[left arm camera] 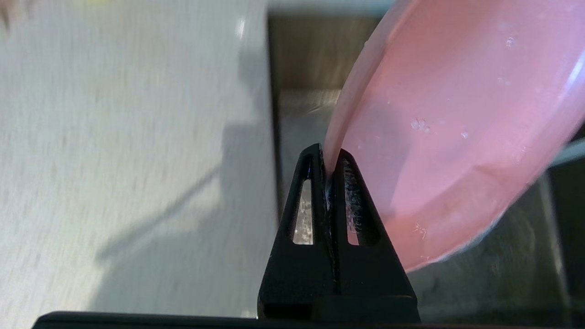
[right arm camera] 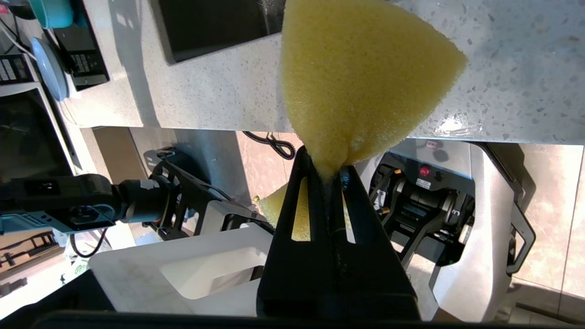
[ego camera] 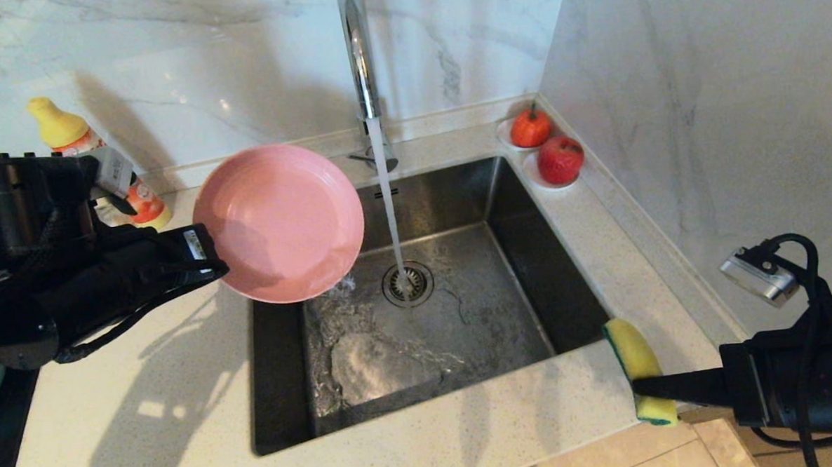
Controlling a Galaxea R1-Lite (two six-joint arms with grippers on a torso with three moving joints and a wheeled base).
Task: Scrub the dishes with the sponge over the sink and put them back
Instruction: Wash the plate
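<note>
Plate [ego camera: 278,222] hangs tilted over the sink's [ego camera: 527,207] left edge — left gripper [ego camera: 215,269] pinching its rim. Sponge [ego camera: 638,370] sits squeezed in the right gripper [ego camera: 640,386], roughly 4 o'clock from the plate — well apart, so they need to meet over the basin.

1. Pink plate [ego camera: 278,222]: shallow, round, wet. Clear of the surface, tilted steeply with its inside facing the camera, above the sink's left rim; left tool [left arm camera: 330,171] pinches its rim.
2. Sponge [ego camera: 638,368]: yellow foam, thin green layer on one face. Squeezed in the middle by the right tool [right arm camera: 329,176], above the surface's front edge by the sink's front right corner.
3. Sink [ego camera: 462,316]: square steel basin, round drain strainer, wet floor; tap water falls onto the drain.
</note>
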